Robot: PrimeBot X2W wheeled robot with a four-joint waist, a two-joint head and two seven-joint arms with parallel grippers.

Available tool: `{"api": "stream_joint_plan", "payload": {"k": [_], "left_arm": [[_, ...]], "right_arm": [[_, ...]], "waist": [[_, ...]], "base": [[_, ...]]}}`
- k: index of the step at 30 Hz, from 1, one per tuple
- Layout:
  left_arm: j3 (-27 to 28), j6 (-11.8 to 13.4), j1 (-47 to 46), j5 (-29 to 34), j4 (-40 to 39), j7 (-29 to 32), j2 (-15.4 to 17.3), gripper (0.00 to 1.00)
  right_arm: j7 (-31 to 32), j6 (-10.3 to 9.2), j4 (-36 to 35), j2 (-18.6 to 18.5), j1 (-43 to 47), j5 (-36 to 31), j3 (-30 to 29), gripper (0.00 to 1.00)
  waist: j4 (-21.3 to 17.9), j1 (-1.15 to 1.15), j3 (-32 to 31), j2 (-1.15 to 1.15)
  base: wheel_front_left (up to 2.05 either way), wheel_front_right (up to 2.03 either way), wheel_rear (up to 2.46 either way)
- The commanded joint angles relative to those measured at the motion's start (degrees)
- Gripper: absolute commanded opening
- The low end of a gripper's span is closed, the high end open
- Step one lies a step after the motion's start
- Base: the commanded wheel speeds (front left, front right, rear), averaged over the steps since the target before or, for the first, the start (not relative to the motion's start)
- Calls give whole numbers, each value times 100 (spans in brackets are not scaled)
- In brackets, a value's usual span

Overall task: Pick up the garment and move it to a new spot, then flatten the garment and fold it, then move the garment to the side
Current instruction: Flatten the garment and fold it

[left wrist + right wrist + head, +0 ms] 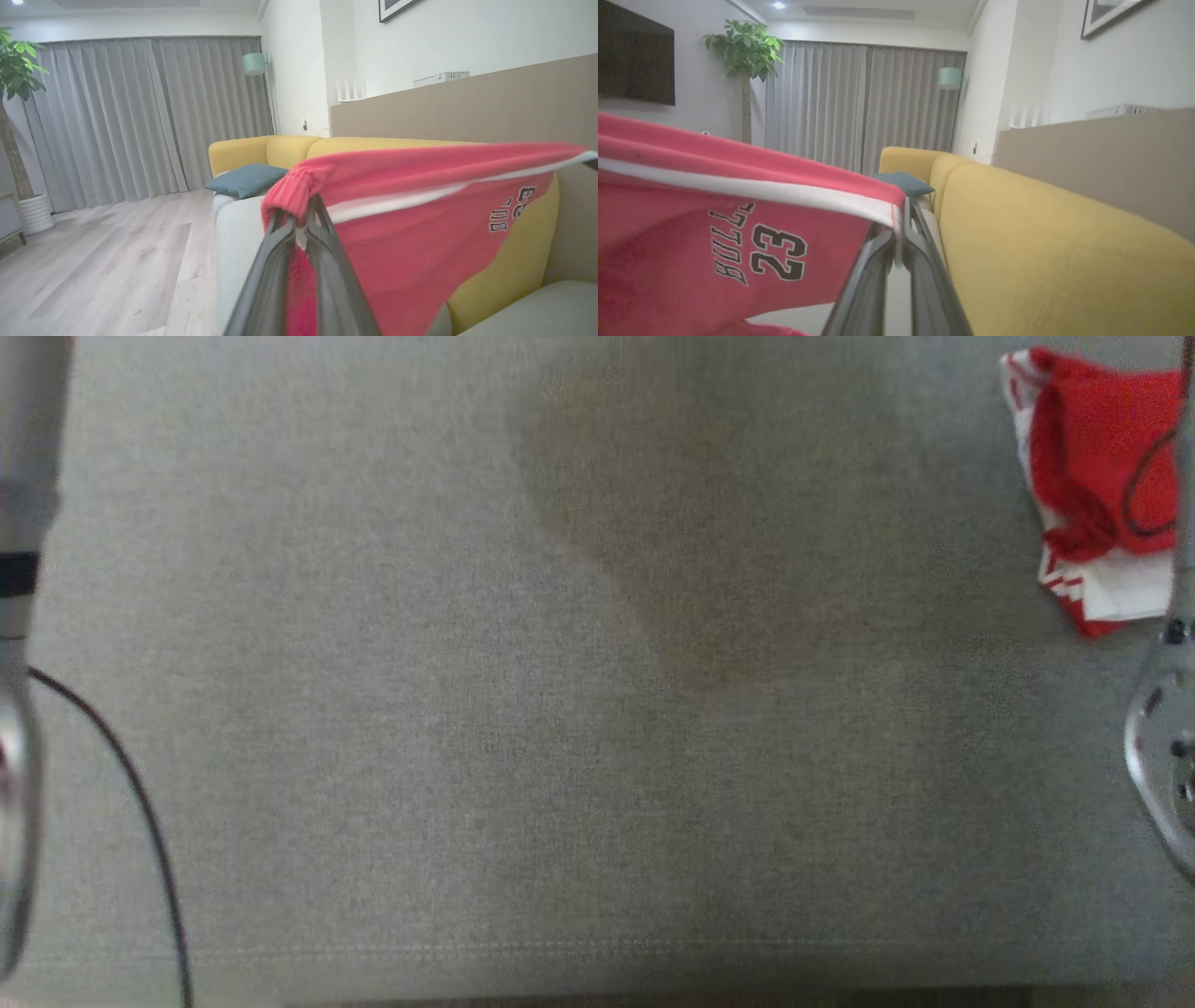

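A red garment (pixel 420 224) with a white stripe and black "23" lettering hangs stretched in the air between my two grippers. In the left wrist view my left gripper (pixel 301 210) is shut on a ribbed red corner of it. The right wrist view has my right gripper (pixel 901 224) shut on the white-edged corner of the garment (pixel 714 224). From the head view, my pale left forearm (pixel 19 523) runs along the left edge and my right arm (pixel 1167 737) along the right edge, above the grey seat (pixel 560 709).
A bunched red and white cloth (pixel 1092 476) lies on the grey seat at the upper right. A yellow sofa back (pixel 1041 242) runs behind the seat, with a blue cushion (pixel 247 179) at its far end. Wooden floor (pixel 107 261) and a potted plant (pixel 14 70) lie beyond.
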Motion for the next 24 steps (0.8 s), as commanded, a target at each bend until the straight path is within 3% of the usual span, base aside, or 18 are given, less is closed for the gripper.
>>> {"api": "stream_joint_plan", "payload": {"k": [1, 3, 11, 18, 24], "left_arm": [[303, 101, -131, -24, 42, -109, 301, 0], [310, 96, -11, -91, 394, -407, 70, 0], [50, -86, 552, 17, 1262, -806, -574, 0], [-236, -264, 1639, 443, 1153, -833, -728, 0], [-543, -349, 2711, 829, 843, -834, -712, 0]], "right_arm": [[-73, -6, -46, 55, -75, 13, -190, 0], [-257, -6, 401, 160, 19, -54, -492, 0], [-735, -6, 1530, 277, 362, -610, -717, 0], [-966, -6, 2157, 62, 961, -953, -446, 0], [-1014, -6, 2758, -141, 1459, -839, 28, 0]], "waist": [[8, -1, 232, 0], [41, -1, 274, 0], [235, -1, 656, 0], [351, -1, 284, 0], [368, -1, -294, 0]], "base": [[0, 0, 0], [0, 0, 0], [0, 0, 0], [0, 0, 0], [0, 0, 0]]}}
